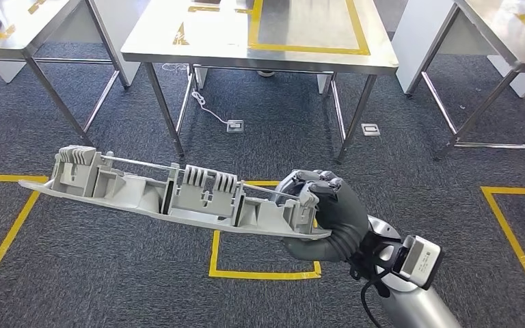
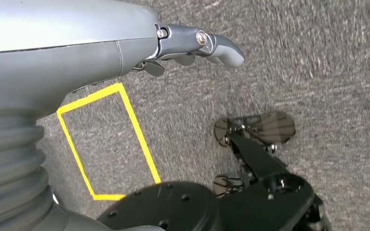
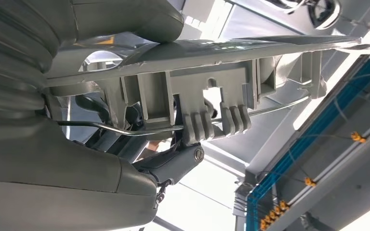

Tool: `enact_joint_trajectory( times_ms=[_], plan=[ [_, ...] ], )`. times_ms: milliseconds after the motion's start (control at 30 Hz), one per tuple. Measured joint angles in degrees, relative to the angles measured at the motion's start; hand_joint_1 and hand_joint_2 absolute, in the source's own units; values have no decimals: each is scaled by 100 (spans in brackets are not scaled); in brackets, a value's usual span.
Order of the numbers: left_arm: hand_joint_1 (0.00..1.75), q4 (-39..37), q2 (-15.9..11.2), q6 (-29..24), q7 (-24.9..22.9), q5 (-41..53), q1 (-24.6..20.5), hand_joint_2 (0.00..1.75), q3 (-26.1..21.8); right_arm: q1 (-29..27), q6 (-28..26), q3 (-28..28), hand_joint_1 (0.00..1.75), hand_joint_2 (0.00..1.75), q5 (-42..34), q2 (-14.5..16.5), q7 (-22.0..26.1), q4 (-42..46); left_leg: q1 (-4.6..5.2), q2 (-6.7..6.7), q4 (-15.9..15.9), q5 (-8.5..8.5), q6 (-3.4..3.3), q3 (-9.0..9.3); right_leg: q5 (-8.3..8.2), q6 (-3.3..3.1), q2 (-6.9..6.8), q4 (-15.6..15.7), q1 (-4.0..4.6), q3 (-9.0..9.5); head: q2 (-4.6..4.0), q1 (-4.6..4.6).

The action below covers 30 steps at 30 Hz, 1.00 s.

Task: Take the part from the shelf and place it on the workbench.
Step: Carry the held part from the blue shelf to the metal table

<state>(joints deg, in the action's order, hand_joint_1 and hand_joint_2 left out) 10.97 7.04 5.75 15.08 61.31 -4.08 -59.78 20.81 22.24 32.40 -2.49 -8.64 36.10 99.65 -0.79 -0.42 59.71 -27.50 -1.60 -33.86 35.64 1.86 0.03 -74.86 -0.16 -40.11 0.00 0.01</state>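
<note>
One long grey plastic part (image 1: 171, 195) is gripped at its end by the right hand (image 1: 328, 205); the left hand (image 2: 192, 45) is held empty with fingers loosely apart; three steel workbenches (image 1: 260, 51) are seen ahead.

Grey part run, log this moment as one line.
right hand grips grey part by one end | left hand holds nothing | workbench ahead | not placed

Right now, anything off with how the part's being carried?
Yes: the right hand holds the long grey part by one end only. The rest sticks out unsupported over the carpet, tilted, short of the workbench.
</note>
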Motion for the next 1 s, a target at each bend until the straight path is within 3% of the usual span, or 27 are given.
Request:
enact_joint_trajectory(
  times_ms=[33,67,133,167,267,300,367,467,500,533,567,633,667,733,833,900,967,1000],
  plan=[
    [0,-1,9,-1,0,5,2,175,1,-5,-18,19,175,175,26,15,-5,-36,1,-5,0,-40,7,49,-78,-6,0,14,0,-92,0,5],
    [0,-1,21,-1,0,9,2,175,1,-10,-32,39,175,175,51,31,-9,-67,1,-10,0,-83,17,109,-290,-27,0,227,3,-81,0,11],
    [0,-3,49,-5,1,9,-2,175,1,-13,-38,79,175,175,89,69,-8,-113,4,-19,0,-168,47,233,-842,-100,-1,978,27,138,0,21],
    [0,-3,62,-9,4,1,-7,175,0,-6,-35,100,175,175,107,96,-6,-136,8,-23,-2,-205,73,274,-939,-134,-1,1272,49,236,0,27],
    [0,-3,87,-17,18,-24,-15,175,0,21,-29,154,175,175,135,165,-6,-199,25,-22,3,-247,185,343,-896,-219,9,1544,81,362,0,32],
    [0,-2,92,-17,21,-26,-13,175,0,26,-29,168,175,175,135,179,-7,-213,25,-14,32,-262,218,371,-956,-252,7,1578,65,419,0,30],
    [0,-2,108,-16,29,-28,-14,175,0,58,-26,190,175,175,120,200,3,-244,26,-2,265,-375,268,325,-999,-315,-3,1614,36,536,0,7],
    [0,-3,139,-20,32,-40,-16,175,0,123,-14,216,175,175,74,229,52,-314,12,5,1207,-790,316,-262,-941,-368,-8,1621,32,606,0,-38],
    [0,-4,143,-21,31,-47,-6,175,0,128,-13,225,175,175,68,234,62,-342,8,5,1448,-857,331,-456,-914,-370,-1,1619,33,627,0,-42],
    [0,-4,145,-23,30,-53,4,175,-1,127,-13,233,175,175,67,236,65,-367,6,6,1504,-811,341,-560,-884,-364,6,1616,31,657,0,-44],
    [0,-3,146,-27,28,-58,12,175,-1,126,-13,241,175,175,64,237,65,-392,2,7,1349,-638,352,-558,-851,-352,13,1611,25,698,0,-49],
    [0,-3,145,-39,17,-62,17,175,-1,128,-14,254,175,175,39,237,69,-418,-9,9,628,-124,368,-336,-770,-309,17,1590,15,791,0,-55],
    [0,-3,145,-46,9,-55,17,175,-1,129,-18,259,175,175,21,237,75,-421,-10,13,319,-17,345,-236,-730,-279,20,1573,17,821,0,-61],
    [0,-4,146,-52,-4,-33,22,175,0,128,-29,263,175,175,-8,237,88,-421,-1,16,65,27,259,-140,-657,-209,23,1551,32,842,0,-67],
    [0,0,143,-53,-9,-11,43,175,0,114,-47,260,175,175,-17,229,100,-411,-15,16,58,71,135,-92,-563,-109,23,1496,42,854,0,-61],
    [0,8,136,-53,-6,-1,33,175,0,100,-60,253,175,175,-21,217,124,-395,-34,18,38,50,74,-48,-372,-43,20,1106,26,665,0,-42],
    [0,15,126,-53,-4,7,21,175,0,52,-75,243,175,175,-23,199,183,-387,-31,18,35,2,41,-13,-95,4,18,354,8,212,0,-23],
    [0,16,122,-53,-3,9,22,175,0,20,-80,239,175,175,-21,187,217,-387,-30,17,36,-26,36,9,-34,13,18,39,4,-14,0,-19]
  ],
)
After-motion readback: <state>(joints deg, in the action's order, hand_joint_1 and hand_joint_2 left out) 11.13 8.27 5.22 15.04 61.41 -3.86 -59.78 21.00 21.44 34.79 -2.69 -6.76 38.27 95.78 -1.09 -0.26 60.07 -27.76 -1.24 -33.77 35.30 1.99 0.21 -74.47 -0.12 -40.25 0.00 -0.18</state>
